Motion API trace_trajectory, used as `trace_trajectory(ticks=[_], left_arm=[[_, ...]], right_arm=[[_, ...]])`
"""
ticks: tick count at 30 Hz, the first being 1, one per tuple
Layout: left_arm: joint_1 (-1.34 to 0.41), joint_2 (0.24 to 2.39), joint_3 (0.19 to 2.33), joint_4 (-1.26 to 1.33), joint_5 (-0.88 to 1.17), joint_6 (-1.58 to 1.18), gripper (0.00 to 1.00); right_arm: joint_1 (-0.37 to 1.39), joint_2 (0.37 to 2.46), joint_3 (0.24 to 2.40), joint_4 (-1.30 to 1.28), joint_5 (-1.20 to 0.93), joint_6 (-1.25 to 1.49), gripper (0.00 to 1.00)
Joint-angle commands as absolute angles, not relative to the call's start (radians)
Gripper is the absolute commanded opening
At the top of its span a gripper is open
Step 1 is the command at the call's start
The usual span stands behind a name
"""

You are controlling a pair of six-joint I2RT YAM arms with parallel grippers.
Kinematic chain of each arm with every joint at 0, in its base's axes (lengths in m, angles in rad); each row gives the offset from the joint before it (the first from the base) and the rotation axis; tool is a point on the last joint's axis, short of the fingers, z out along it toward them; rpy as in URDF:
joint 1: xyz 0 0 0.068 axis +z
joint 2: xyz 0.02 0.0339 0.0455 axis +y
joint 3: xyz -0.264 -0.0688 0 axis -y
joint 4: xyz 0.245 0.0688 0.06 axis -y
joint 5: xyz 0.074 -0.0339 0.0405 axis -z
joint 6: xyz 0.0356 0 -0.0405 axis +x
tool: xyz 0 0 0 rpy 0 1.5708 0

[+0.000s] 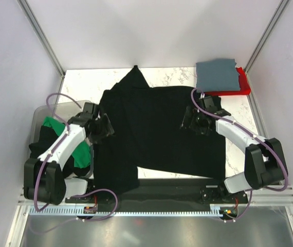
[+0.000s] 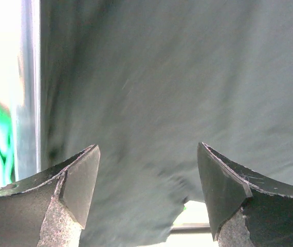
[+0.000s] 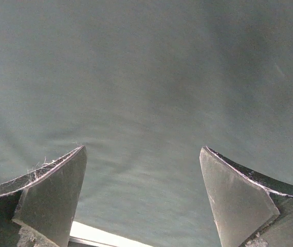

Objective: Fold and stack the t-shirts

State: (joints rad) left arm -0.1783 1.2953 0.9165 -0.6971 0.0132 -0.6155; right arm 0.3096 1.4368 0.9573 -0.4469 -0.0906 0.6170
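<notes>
overhead, a large black t-shirt [image 1: 157, 134] lies spread on the desk [image 1: 169, 77]. left hand [image 1: 105, 128] and right hand [image 1: 188, 123] hang over it, both wide open and empty.

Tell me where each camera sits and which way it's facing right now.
Top external: above and behind the robot, looking down at the table; both arms show, over the large black t-shirt.
Left wrist: on the left arm, looking down past its open left gripper at the shirt's edge.
Right wrist: likewise, past the open right gripper, cloth and a strip of table.
Shared: all three show that black shirt.
</notes>
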Motion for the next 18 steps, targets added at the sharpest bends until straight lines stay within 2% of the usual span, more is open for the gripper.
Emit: trace_trajectory(ticks=[1, 7, 13, 18], left_arm=[[-0.192, 1.174, 0.838, -0.632, 0.055, -0.673, 0.83], [-0.199, 1.103, 0.770, -0.649, 0.075, -0.670, 0.82], [-0.207, 1.080, 0.753, -0.672, 0.080, -0.657, 0.81], [-0.244, 1.054, 0.764, -0.709, 0.071, -0.670, 0.80]], right_arm=[[0.287, 1.465, 0.928, -0.495, 0.028, 0.649, 0.98], [0.180, 1.607, 0.930, -0.434, 0.025, 0.606, 0.98], [0.065, 1.805, 1.018, -0.405, 0.023, 0.540, 0.98], [0.011, 1.841, 1.098, -0.408, 0.080, 0.506, 0.98]])
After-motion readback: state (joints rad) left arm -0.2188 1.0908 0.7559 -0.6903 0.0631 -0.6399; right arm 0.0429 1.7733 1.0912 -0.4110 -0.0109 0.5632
